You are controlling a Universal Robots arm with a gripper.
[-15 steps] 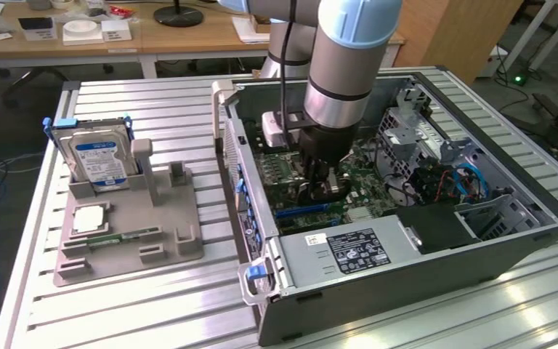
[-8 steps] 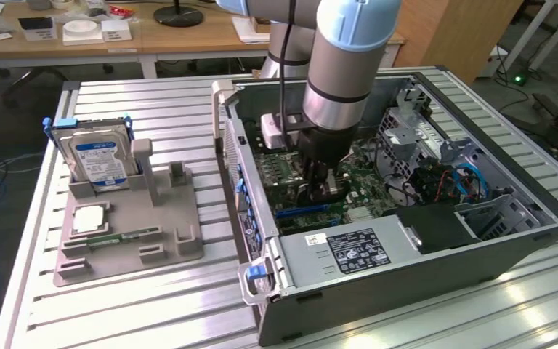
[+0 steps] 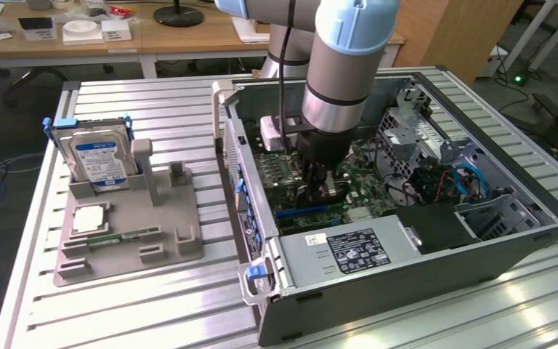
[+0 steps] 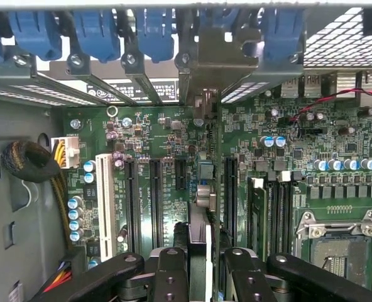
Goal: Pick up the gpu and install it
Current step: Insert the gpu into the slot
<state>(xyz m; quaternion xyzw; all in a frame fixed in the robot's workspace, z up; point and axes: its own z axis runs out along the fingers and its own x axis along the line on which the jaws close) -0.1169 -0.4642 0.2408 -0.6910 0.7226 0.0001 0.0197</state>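
Note:
In the exterior view my gripper (image 3: 320, 190) reaches down into the open computer case (image 3: 511, 240), just above the green motherboard (image 3: 357, 193). The wrist view shows the gpu (image 4: 202, 189) edge-on, a thin dark card standing upright between my two black fingers (image 4: 171, 274). It runs along the line of the black expansion slots (image 4: 154, 195). Its pale metal bracket (image 4: 205, 60) sits at the case's rear slot openings. My gripper (image 4: 198, 277) is shut on the card's top edge. Whether the card's lower edge is seated in a slot is hidden.
A grey fixture (image 3: 128, 233) on the exterior view's left holds a silver hard drive (image 3: 99, 161), a processor chip (image 3: 87, 220) and a green memory stick (image 3: 124, 238). The power supply (image 3: 352, 251), drive cage (image 3: 424, 138) and blue cables (image 3: 463, 178) crowd the case. Blue retainer clips (image 4: 98, 31) line the rear slots.

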